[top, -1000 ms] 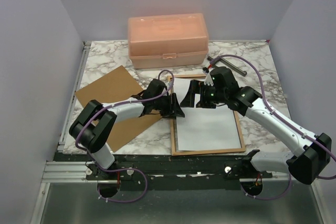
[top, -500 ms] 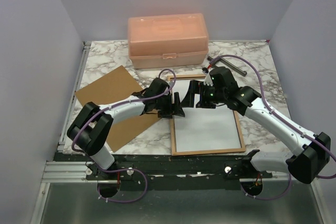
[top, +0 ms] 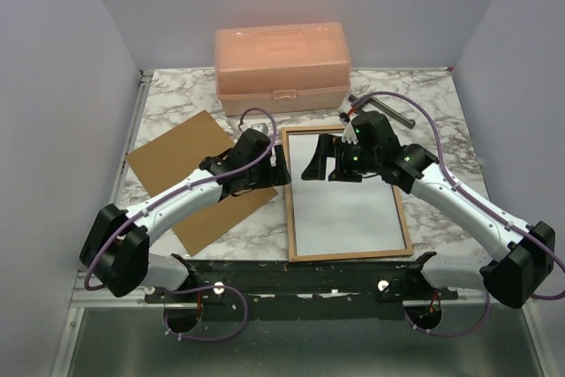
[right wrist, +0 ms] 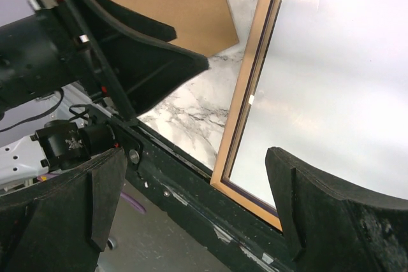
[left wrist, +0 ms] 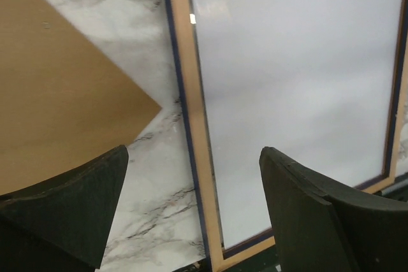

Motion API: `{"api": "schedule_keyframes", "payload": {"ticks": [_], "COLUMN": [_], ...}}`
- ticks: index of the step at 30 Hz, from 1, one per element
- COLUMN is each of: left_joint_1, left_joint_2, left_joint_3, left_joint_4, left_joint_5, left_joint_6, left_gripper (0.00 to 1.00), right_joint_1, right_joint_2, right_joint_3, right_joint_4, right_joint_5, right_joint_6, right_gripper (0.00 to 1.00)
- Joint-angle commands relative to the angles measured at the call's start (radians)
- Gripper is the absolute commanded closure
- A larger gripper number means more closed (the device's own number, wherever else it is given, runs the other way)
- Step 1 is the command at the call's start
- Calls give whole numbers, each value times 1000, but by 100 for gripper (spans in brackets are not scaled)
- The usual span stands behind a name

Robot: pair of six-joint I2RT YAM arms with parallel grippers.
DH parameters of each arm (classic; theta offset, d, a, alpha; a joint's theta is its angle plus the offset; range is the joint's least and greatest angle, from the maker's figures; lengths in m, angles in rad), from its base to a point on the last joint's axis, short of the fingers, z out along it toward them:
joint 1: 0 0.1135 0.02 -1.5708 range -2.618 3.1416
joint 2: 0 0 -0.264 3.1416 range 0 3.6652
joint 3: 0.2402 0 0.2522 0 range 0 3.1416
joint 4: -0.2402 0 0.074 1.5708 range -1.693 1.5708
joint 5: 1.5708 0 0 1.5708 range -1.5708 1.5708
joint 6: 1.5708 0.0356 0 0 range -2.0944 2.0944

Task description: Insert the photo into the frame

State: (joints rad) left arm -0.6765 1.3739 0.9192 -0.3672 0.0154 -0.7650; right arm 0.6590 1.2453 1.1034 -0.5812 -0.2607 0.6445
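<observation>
1. Top external view: the left claw (top: pixel 274 172) has pulled back leftward off the frame (top: pixel 289 209). It now sits over the marble counter (top: pixel 177 99), between the frame's left rail and the brown backing board (top: pixel 190 165).
2. Its fingers have spread during the last second. The left wrist view shows them apart with nothing between them.
3. The photo (top: pixel 344 192) lay askew over the frame a second ago. It now lies white back up inside the frame's opening, right of centre, with its edges parallel to the rails.
4. The right claw (top: pixel 320 161) is unchanged: fingers wide apart, empty, over the photo's upper left.
5. Judgement: the release appears to have dropped the photo into place. I cannot tell whether every corner is seated. The backing board is still off.
</observation>
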Motion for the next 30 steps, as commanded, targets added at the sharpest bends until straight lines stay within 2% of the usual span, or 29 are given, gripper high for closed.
{"api": "schedule_keyframes", "payload": {"ticks": [1,9,13,17,23,30], "left_joint_1": [-5,6,7,14,36,172], "left_joint_2": [-105,-243,-354,-479,-634,-763], "left_joint_3": [-45,-112,-189,-271,-359,-439], "left_joint_4": [-95,-143,-87,-16,31,43], "left_joint_5": [-223,-375,-406,-415,-422,-296], "left_joint_6": [-13,-29,-25,-26,-35,-47], "left_gripper": [12,8,6,2,1,2], "right_joint_1": [-3,-4,-4,-4,-3,-2], "right_joint_2": [14,28,40,59,92,173], "right_joint_3": [9,-13,-28,-45,-63,-57], "right_joint_4": [5,27,41,57,86,130], "right_joint_5": [-31,-53,-67,-84,-107,-144], "right_joint_6": [8,14,15,16,11,4], "right_gripper": [0,0,0,0,0,0]}}
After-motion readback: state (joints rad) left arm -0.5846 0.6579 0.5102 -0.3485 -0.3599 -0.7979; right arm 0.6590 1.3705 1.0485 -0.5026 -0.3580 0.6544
